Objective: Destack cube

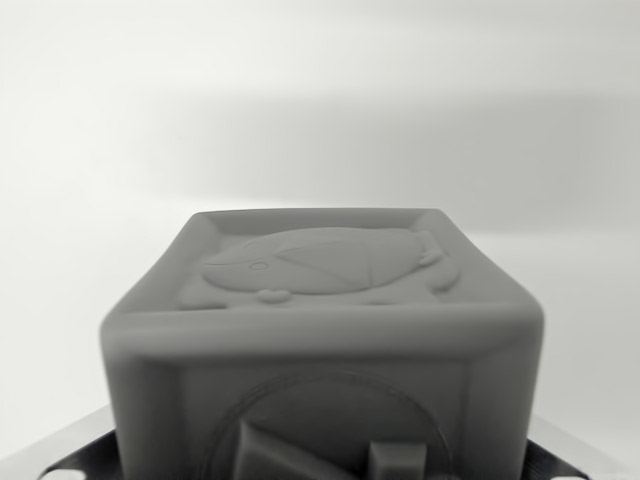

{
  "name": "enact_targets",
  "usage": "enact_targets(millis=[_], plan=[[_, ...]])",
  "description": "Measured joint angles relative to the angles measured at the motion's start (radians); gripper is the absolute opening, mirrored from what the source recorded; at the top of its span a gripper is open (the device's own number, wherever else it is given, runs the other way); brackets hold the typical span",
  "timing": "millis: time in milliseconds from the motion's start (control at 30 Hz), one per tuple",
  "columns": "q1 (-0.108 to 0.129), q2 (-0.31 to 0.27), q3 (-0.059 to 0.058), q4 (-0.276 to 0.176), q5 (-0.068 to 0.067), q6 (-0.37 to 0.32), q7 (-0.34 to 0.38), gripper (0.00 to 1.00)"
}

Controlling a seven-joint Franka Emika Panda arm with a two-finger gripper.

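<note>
One grey cube (325, 330) fills the lower middle of the wrist view, very close to the camera. Its top face carries a raised animal figure inside a rim, and its near face shows a raised round emblem, cut off by the frame's bottom edge. Only dark, bright-edged parts of my gripper (325, 465) show, one at the wrist view's lower left corner and one at the lower right, flanking the cube's sides. The fingertips are hidden, so I cannot see whether they press on the cube. No second cube is visible, and whatever lies beneath this one is hidden.
Behind the cube lies a plain pale surface (320, 100) with a soft darker shadow band across the middle of the view.
</note>
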Motion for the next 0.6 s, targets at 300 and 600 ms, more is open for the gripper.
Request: enact_targets(millis=[300, 600], plan=[[0.022, 0.008, 0.008, 0.014, -0.005, -0.005, -0.007, 0.00], [0.044, 0.018, 0.014, 0.031, -0.009, -0.012, -0.014, 0.00]])
